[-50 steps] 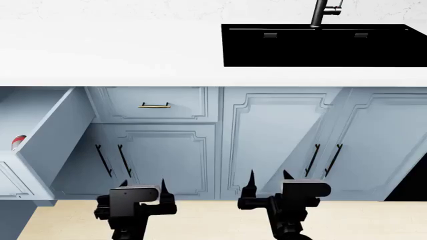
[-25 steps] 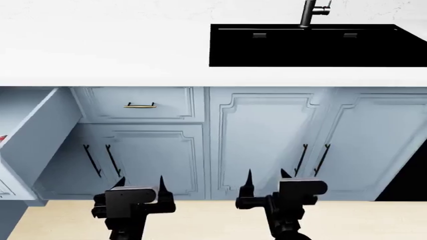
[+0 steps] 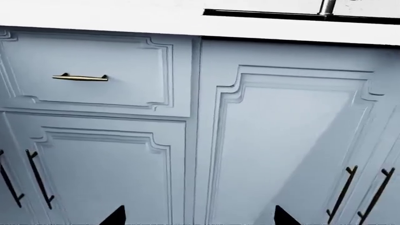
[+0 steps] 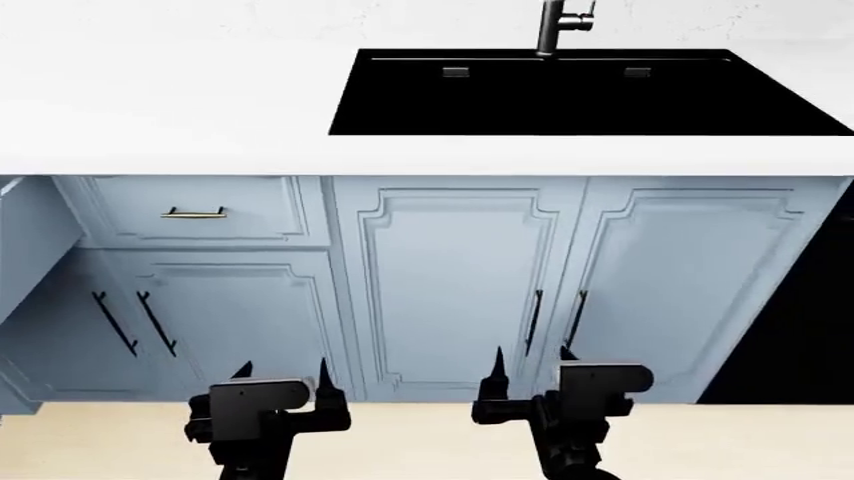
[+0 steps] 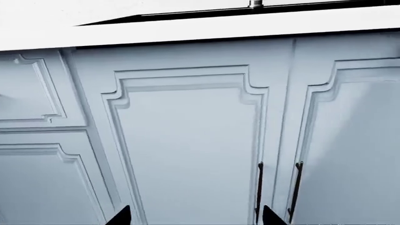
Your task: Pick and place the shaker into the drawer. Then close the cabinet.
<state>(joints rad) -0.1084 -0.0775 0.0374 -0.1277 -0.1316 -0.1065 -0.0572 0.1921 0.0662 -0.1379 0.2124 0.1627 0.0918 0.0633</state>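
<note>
The shaker is out of view in every frame. Only a strip of the open drawer's (image 4: 16, 240) pale blue-grey side wall shows at the far left edge of the head view. My left gripper (image 4: 283, 372) hangs low in front of the cabinet doors, open and empty. In the left wrist view that gripper (image 3: 200, 216) shows only its two dark tips, wide apart. My right gripper (image 4: 533, 360) is level with it further right, also open with nothing between its fingers. The right wrist view shows the right gripper's (image 5: 196, 216) tips spread before a closed door.
A white countertop (image 4: 160, 100) holds a black sink (image 4: 587, 95) with a dark faucet (image 4: 554, 25). Below are a closed drawer front with a brass handle (image 4: 194, 212) and panelled doors with black bar handles (image 4: 534, 320). A dark panel (image 4: 814, 300) lies at the right. The floor (image 4: 427, 440) is beige.
The head view has swung to the right: the sink and cabinets slid left, and the red shaker inside the open drawer has left the frame. Both grippers keep their pose.
</note>
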